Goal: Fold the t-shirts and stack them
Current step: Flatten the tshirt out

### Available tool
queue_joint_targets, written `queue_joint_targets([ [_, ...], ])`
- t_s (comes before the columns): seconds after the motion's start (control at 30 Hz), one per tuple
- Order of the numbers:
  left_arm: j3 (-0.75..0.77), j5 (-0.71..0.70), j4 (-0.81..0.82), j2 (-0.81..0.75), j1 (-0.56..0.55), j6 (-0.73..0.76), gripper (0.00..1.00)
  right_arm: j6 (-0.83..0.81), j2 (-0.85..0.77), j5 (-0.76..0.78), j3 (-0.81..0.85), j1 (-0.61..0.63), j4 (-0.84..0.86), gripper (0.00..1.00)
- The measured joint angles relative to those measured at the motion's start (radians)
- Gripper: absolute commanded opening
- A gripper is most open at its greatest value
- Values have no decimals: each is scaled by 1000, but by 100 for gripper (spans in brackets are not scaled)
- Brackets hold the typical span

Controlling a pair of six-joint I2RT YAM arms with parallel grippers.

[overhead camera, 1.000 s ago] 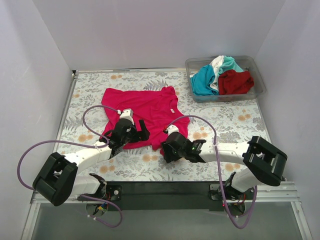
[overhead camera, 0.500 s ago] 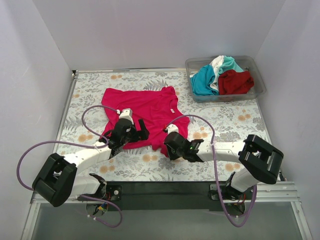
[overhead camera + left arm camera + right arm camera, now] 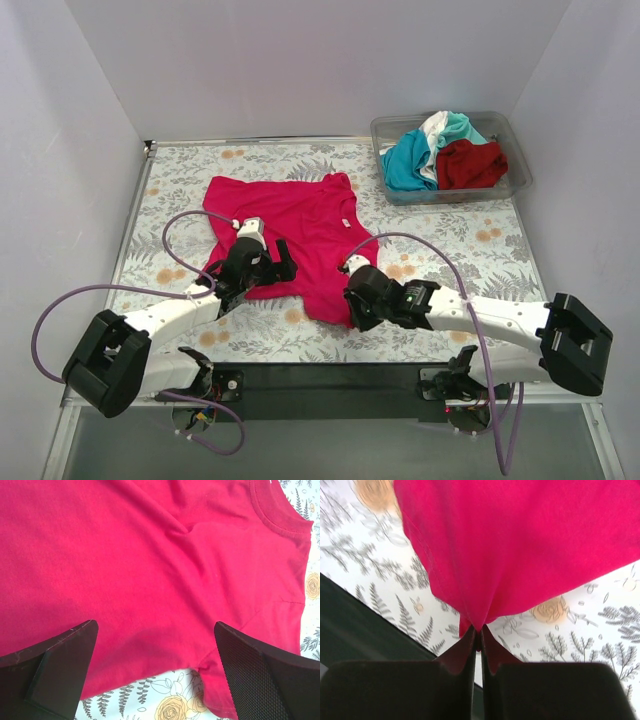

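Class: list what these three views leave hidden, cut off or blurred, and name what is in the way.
Top view: bin bottom, covered by its heaped shirts.
Left wrist: pink t-shirt cut off by the frame edges.
Right wrist: cloth inside right gripper, hidden by its fingers; tablecloth blurred.

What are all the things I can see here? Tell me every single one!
pink t-shirt: one, bright magenta-pink, spread on the table
teal t-shirt: one, teal, bunched in the bin
white t-shirt: one, white, in the bin between the teal and dark red ones
dark red t-shirt: one, dark red, right side of the bin
bin: one, clear plastic, far right corner of the table
table: one, white with grey leaves and orange flowers
cables: two, purple, looping off the arms
left gripper: one, black, open above the pink t-shirt
right gripper: one, black, shut on the pink t-shirt's near edge
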Motion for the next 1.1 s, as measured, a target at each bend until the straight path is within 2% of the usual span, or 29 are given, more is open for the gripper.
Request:
queue_joint_targets([
  [0.3,0,6,-6,0,0,12,95,-16,27,-144,-46,28,-130,1],
  [0.33,0,6,-8,1,0,12,95,-22,25,-163,-46,32,-141,16],
  [0.4,1,6,-10,7,0,13,95,-31,10,-193,-46,37,-158,29],
  [0.43,3,5,-11,16,0,12,95,-34,-2,-200,-45,37,-163,49],
  [0.5,11,3,-10,42,0,11,95,-42,-24,-196,-32,38,-186,61],
  [0.53,15,2,-10,53,0,11,95,-48,-30,-183,-20,37,-194,71],
  [0.67,44,-1,-8,93,0,11,95,-66,-36,-85,83,19,-195,75],
  [0.8,112,1,16,143,0,11,95,-106,-17,-23,168,-100,-93,75],
  [0.93,156,0,59,197,0,15,95,-152,69,21,216,-249,24,72],
  [1.1,164,-1,82,249,3,20,96,-207,218,24,256,-351,137,70],
])
